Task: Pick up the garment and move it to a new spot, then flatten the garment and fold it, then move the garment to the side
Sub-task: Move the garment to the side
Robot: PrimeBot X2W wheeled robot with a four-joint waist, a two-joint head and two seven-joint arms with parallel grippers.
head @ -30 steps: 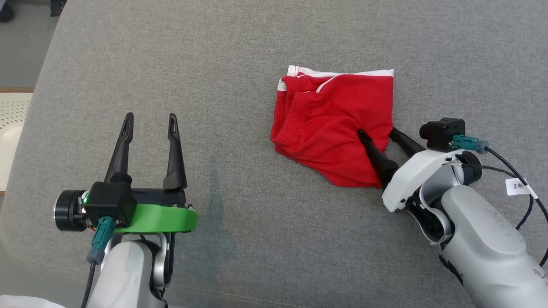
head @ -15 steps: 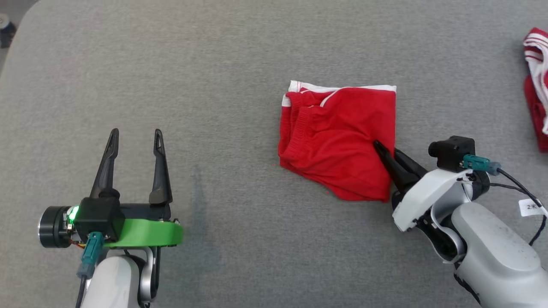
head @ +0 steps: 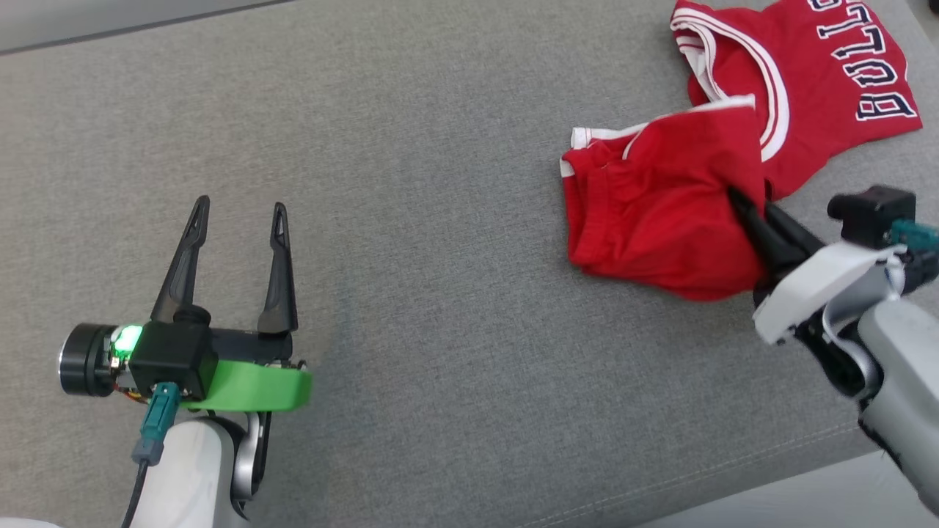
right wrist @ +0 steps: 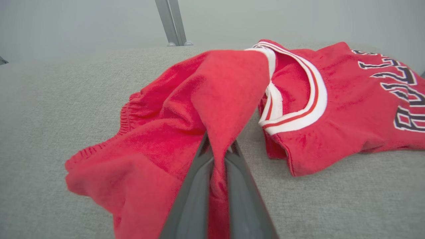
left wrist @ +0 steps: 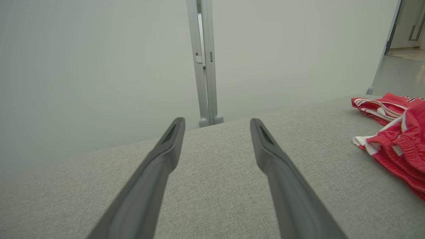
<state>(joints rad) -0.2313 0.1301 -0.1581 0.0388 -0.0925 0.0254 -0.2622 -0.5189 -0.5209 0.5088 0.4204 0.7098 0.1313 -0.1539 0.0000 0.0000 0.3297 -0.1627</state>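
Note:
The folded red shorts [head: 653, 213] with white trim lie on the grey cushion at the right, their right edge lifted. My right gripper [head: 744, 205] is shut on that edge; in the right wrist view the red shorts [right wrist: 186, 113] are bunched up between the two dark fingers [right wrist: 196, 186]. My left gripper [head: 238, 213] hovers open at the lower left, far from the shorts, with nothing between its fingers [left wrist: 166, 152]. The left wrist view catches the shorts [left wrist: 401, 149] at its right edge.
A red jersey [head: 807, 81] with white trim and dark lettering lies just beyond the shorts, touching them; it is also in the right wrist view as the jersey [right wrist: 348, 99]. The grey cushion [head: 440, 220] stretches wide to the left. Its front edge [head: 733, 484] runs at lower right.
My right gripper has closed on the shorts' right edge and dragged them right, toward the jersey. The head camera has swung right, bringing the jersey into view. The left gripper stays open.

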